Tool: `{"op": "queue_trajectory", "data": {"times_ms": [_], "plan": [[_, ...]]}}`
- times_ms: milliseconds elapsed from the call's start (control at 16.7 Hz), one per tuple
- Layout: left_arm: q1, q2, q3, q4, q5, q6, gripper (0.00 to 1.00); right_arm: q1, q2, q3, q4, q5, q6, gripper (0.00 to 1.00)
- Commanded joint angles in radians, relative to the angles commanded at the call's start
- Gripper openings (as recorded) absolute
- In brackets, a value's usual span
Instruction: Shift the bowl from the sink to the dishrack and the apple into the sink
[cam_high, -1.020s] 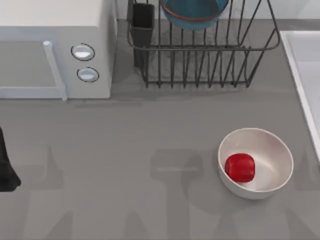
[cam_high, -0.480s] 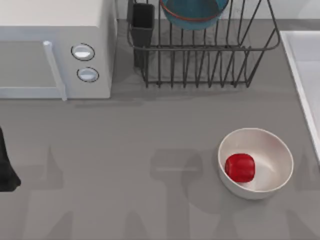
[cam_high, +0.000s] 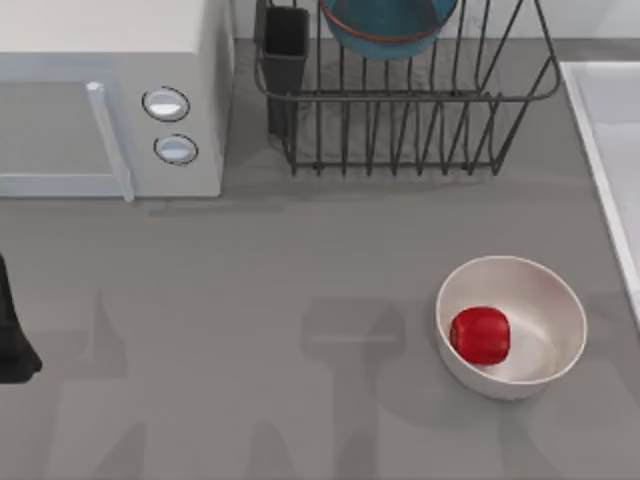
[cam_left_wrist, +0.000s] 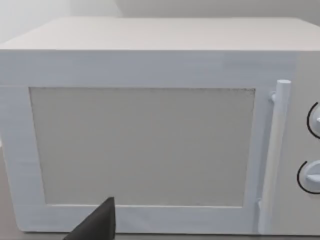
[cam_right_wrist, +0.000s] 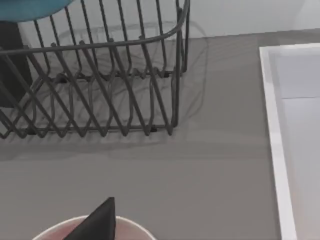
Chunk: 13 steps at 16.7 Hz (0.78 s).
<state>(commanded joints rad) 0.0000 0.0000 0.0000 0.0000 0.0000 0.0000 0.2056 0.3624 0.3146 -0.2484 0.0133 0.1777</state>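
Bowl (cam_high: 385, 25) sits in the dishrack (cam_high: 410, 110); apple (cam_high: 480, 335) lies in the white bowl (cam_high: 545, 300).

Only a dark tip of the right tool (cam_right_wrist: 97, 220) shows in its wrist view, above the white bowl's far rim, so how far it is open cannot be told, nor whether it holds anything. Ahead of it lies bare grey worktop (cam_high: 300, 270), with the dishrack's front wires beyond and the sink (cam_high: 610, 130) rim just beside the white bowl. The bowl and the sink are both cut off by the frame edge. The left tool (cam_left_wrist: 97, 225) faces the microwave (cam_high: 110, 100) door at the worktop's left edge; its opening cannot be told either.
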Motion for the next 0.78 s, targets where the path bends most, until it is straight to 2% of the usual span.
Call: {"op": "queue_trajectory", "data": {"times_ms": [420,780], "plan": [[0.000,0.000,0.000,0.000,0.000,0.000,1.00,0.256,0.690,0.506,-0.400,-0.010,0.234,1.00],[0.000,0.000,0.000,0.000,0.000,0.000,1.00,0.362,1.249,0.901,-0.715,-0.015,0.370,1.00]]}}
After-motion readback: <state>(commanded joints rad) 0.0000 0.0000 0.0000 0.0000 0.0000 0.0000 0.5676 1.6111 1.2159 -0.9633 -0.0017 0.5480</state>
